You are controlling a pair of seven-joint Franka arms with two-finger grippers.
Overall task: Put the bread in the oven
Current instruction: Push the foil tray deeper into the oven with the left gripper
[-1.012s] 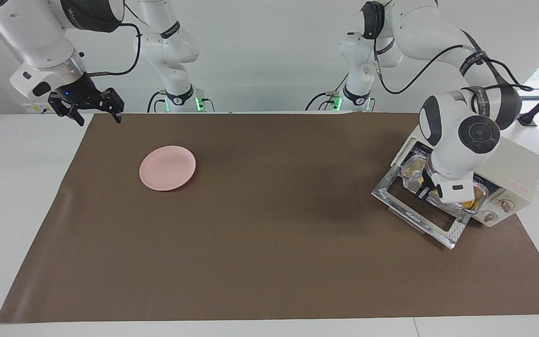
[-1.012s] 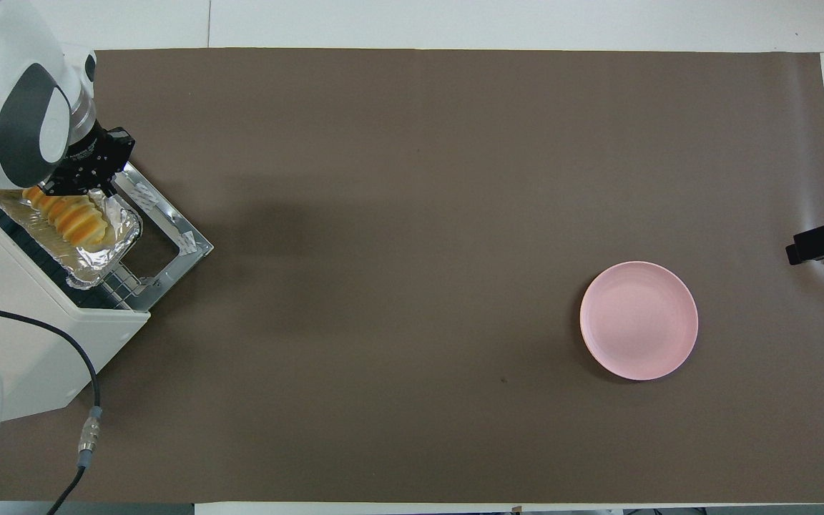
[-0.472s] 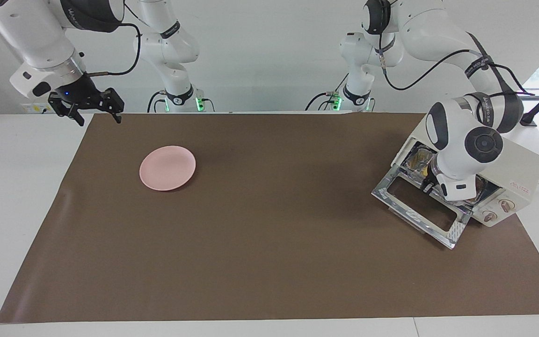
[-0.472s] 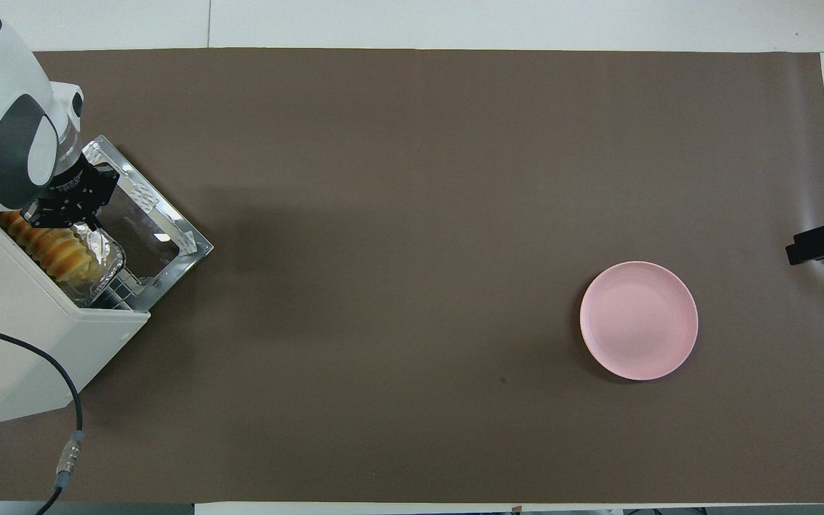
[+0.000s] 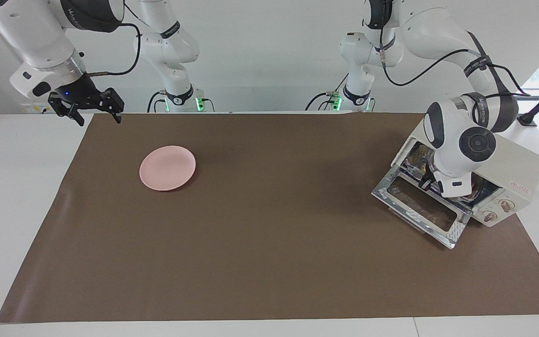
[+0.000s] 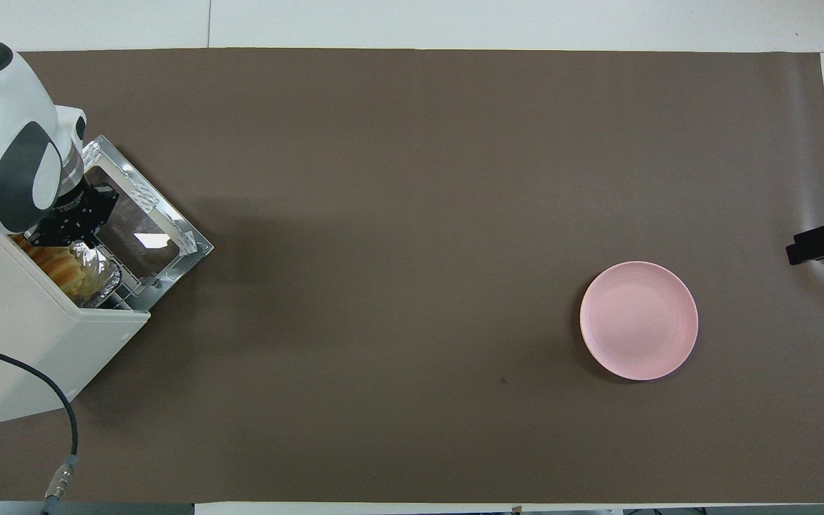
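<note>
The cream-white oven [image 5: 524,164] [image 6: 40,343] stands at the left arm's end of the table, its glass door [image 5: 419,206] [image 6: 144,229] dropped open. The yellow-orange bread [image 6: 61,266] lies in a crinkled foil tray [image 6: 103,270] that sits almost wholly inside the oven, with only its outer end showing. My left gripper [image 5: 426,182] [image 6: 51,239] is at the oven's mouth over the door, shut on the tray's rim, and its wrist hides much of the opening. My right gripper [image 5: 99,120] waits open, up in the air over the mat's edge at the right arm's end.
A round pink plate [image 5: 167,167] [image 6: 639,320] with nothing on it lies on the brown mat [image 5: 269,234] toward the right arm's end. A black cable [image 6: 61,422] hangs from my left arm.
My left gripper has gone toward the oven and slid the foil tray with the bread from over the open door into the cavity. The right arm has not moved.
</note>
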